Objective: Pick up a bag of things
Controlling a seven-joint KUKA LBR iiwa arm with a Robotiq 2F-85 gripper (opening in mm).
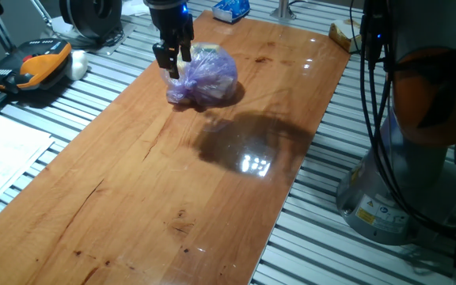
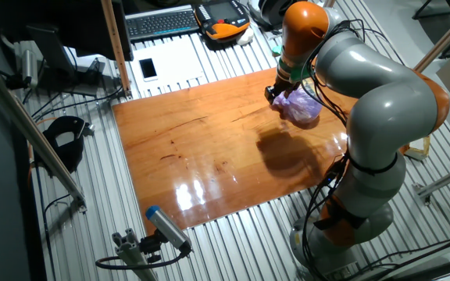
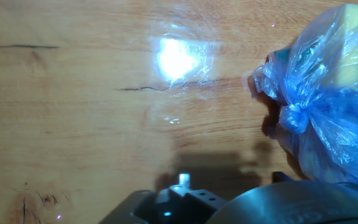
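Right now the pincer [image 1: 172,63] shows at the bag's edge, its height hard to judge, its fingers apart and holding nothing, though the width of the gap is hard to read. The bag [image 1: 205,77] sits on the far end of the worktop [image 1: 133,198]; whether the fingers touch it or are clear of it can't be told. From the hand view the knot [image 3: 294,116] lies off to one side, not between the fingers. A good grasp probably means shifting over the knot, lowering, then closing on the gathered plastic.
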